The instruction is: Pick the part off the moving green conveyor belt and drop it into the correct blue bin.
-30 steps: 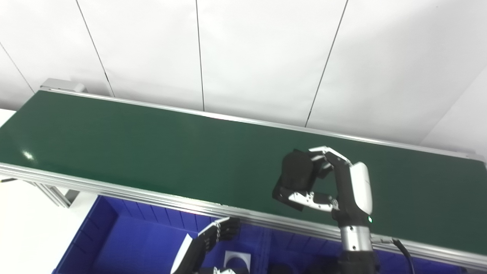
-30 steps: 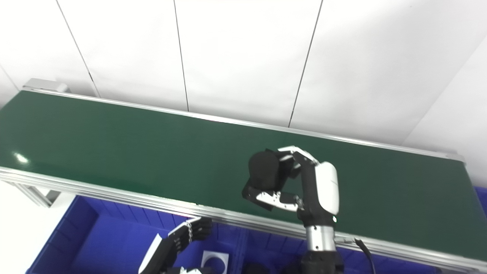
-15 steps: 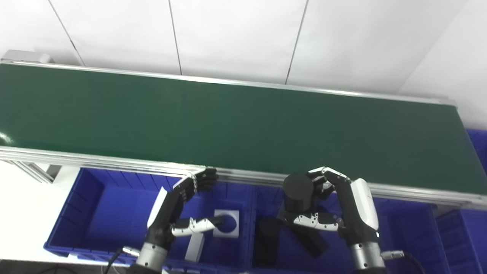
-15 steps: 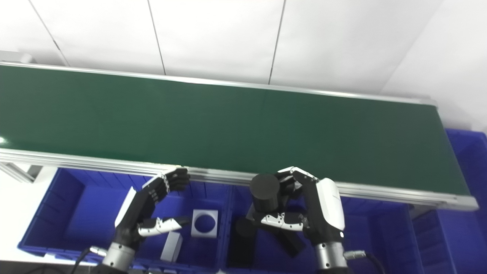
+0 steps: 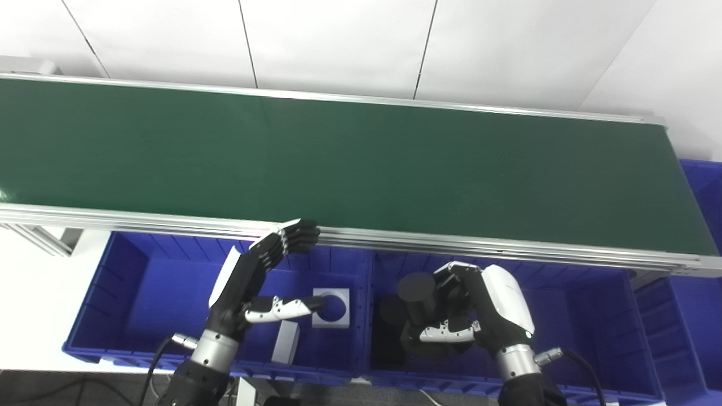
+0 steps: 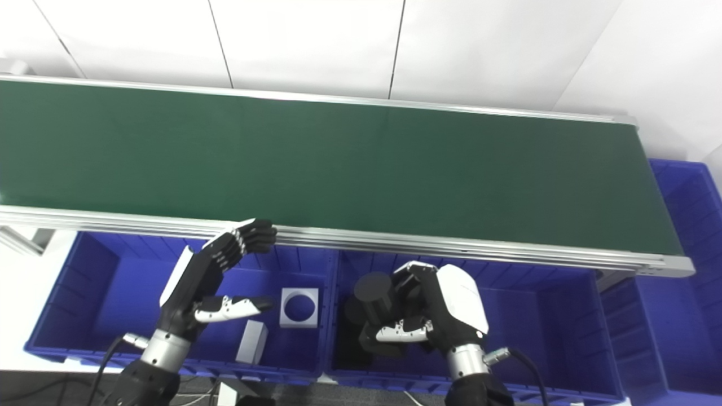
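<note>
My right hand (image 5: 479,307) is shut on a black cylindrical part (image 5: 415,287), held over the middle blue bin (image 5: 586,316). Beneath it in that bin lie other black parts (image 5: 389,332). The green conveyor belt (image 5: 338,163) runs across the picture with nothing on it. My left hand (image 5: 256,279) is open, fingers stretched, hovering over the left blue bin (image 5: 152,287).
The left bin holds a white square block with a round hole (image 5: 331,300) and a white bar (image 5: 286,343). The belt's aluminium front rail (image 5: 451,245) runs just above both bins. A further blue bin (image 5: 702,186) shows at the right edge.
The camera has tilted down. My right hand has carried the black part off the belt, over the rail and down into the middle bin. The left hand has kept its open pose.
</note>
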`<state>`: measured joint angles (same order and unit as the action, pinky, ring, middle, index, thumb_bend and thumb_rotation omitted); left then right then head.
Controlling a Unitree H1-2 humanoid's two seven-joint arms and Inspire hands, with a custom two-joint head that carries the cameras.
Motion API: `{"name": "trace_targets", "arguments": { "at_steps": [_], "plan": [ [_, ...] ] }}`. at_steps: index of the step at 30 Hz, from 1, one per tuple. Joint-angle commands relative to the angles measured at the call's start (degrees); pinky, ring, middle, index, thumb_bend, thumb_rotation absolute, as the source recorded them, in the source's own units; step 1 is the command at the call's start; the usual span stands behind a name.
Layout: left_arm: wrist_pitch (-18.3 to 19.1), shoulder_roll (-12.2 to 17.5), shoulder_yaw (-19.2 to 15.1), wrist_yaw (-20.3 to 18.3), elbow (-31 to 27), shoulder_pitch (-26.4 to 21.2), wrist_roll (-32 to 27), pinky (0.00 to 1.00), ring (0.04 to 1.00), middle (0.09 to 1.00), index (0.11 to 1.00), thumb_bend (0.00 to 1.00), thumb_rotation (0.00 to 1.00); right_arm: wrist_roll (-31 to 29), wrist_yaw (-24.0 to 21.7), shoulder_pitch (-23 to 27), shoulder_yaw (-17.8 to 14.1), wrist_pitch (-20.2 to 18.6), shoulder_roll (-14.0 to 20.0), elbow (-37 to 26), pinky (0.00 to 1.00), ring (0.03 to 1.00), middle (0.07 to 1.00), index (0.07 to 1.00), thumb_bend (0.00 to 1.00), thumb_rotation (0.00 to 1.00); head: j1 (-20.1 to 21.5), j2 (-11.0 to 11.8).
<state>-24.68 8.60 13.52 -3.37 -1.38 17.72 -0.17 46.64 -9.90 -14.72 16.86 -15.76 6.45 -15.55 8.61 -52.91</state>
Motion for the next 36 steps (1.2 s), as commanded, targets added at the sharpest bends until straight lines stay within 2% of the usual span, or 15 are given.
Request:
{"name": "trace_targets", "arguments": {
  "at_steps": [1,3,4,7,9,11,13,17,19,23,25,29,31,36],
  "plan": [
    [-1.60,-0.04,-0.81,-1.15,-1.10,-0.43,-0.90,0.71,0.742,0.762,0.770,0.83,0.30,3.58,-3.71,1.34,1.35,-5.06,-0.47,-2.60,0.52,0.624,0.639,0.679,0.58,0.03,0.22,-0.03],
    [-1.56,-0.10,-1.16,-1.41,-1.05,-0.44,-0.68,0.71,0.740,0.763,0.771,0.82,0.31,6.50,-6.01,1.84,2.45,-8.14,-0.64,-2.84,0.58,0.738,0.797,0.809,0.67,0.07,0.32,-0.08],
    [-1.53,-0.17,-1.32,-1.59,-1.08,-0.42,-0.61,0.71,0.740,0.763,0.772,0.82,0.31,7.18,-6.39,2.02,2.84,-8.81,-0.68,-2.84,0.60,0.771,0.834,0.840,0.70,0.07,0.32,-0.08],
    [-1.61,-0.35,-1.77,-2.25,-0.85,-0.49,-0.79,0.71,0.739,0.763,0.774,0.82,0.31,7.14,-5.61,2.12,3.30,-8.04,-0.46,-2.77,0.81,0.926,0.949,0.938,0.76,0.19,0.25,0.07],
    [-1.63,-0.35,-2.02,-2.60,-0.70,-0.55,-0.72,0.71,0.739,0.762,0.774,0.82,0.31,7.28,-4.04,1.65,3.47,-6.81,-0.44,-3.22,0.88,0.968,0.977,0.962,0.78,0.22,0.01,0.05],
    [-1.61,-0.42,-2.21,-2.85,-0.71,-0.51,-0.58,0.71,0.740,0.766,0.775,0.82,0.32,6.60,-1.16,0.42,3.10,-5.56,-1.22,-4.40,0.98,0.994,0.996,0.992,0.84,0.28,-0.04,0.05],
    [-1.10,-0.47,-2.22,-3.23,-1.07,-0.38,-1.03,0.71,0.744,0.768,0.774,0.82,0.31,3.76,3.26,-1.15,2.28,-2.86,-2.20,-5.45,0.99,0.999,0.999,0.998,0.87,0.30,-0.13,0.10],
    [-0.35,-0.40,-2.31,-3.95,-1.81,-0.15,-0.95,0.72,0.755,0.772,0.779,0.81,0.29,-2.46,9.74,-3.97,1.25,3.95,-2.94,-7.14,0.98,1.000,1.000,1.000,0.89,0.37,-0.28,0.03],
    [0.07,-0.48,-2.42,-4.17,-2.22,-0.07,-0.64,0.72,0.756,0.774,0.781,0.81,0.29,-6.76,11.92,-5.27,0.61,7.62,-3.37,-7.45,0.93,1.000,1.000,1.000,0.89,0.38,-0.34,-0.07],
    [1.04,-0.76,-2.35,-4.63,-2.88,-0.08,-1.01,0.72,0.754,0.773,0.778,0.80,0.26,-13.76,14.62,-7.08,-0.13,13.23,-4.29,-6.89,0.89,0.989,1.000,1.000,0.88,0.43,-0.10,-0.22],
    [1.45,-0.86,-2.17,-5.05,-3.20,-0.10,-1.59,0.72,0.757,0.776,0.779,0.80,0.24,-19.53,14.10,-7.55,-0.53,15.99,-4.38,-6.57,0.86,0.961,1.000,1.000,0.87,0.43,0.08,-0.52],
    [1.95,-1.19,-2.27,-5.35,-3.52,0.09,-2.17,0.72,0.755,0.776,0.776,0.79,0.23,-26.61,12.08,-7.76,-0.80,17.69,-3.94,-6.37,0.80,0.911,0.978,0.997,0.87,0.45,-0.29,-0.68],
    [2.17,-1.32,-2.59,-5.31,-3.61,0.30,-2.16,0.72,0.754,0.777,0.776,0.80,0.24,-30.78,10.85,-7.80,-0.84,18.49,-3.74,-5.96,0.76,0.859,0.908,0.969,0.88,0.43,-0.48,-0.98],
    [2.14,-1.43,-3.25,-5.50,-3.37,0.59,-2.56,0.71,0.748,0.773,0.777,0.80,0.25,-35.11,9.80,-7.88,-1.20,18.41,-3.98,-5.26,0.70,0.788,0.823,0.918,0.90,0.39,-0.53,-1.20]
  ]
}}
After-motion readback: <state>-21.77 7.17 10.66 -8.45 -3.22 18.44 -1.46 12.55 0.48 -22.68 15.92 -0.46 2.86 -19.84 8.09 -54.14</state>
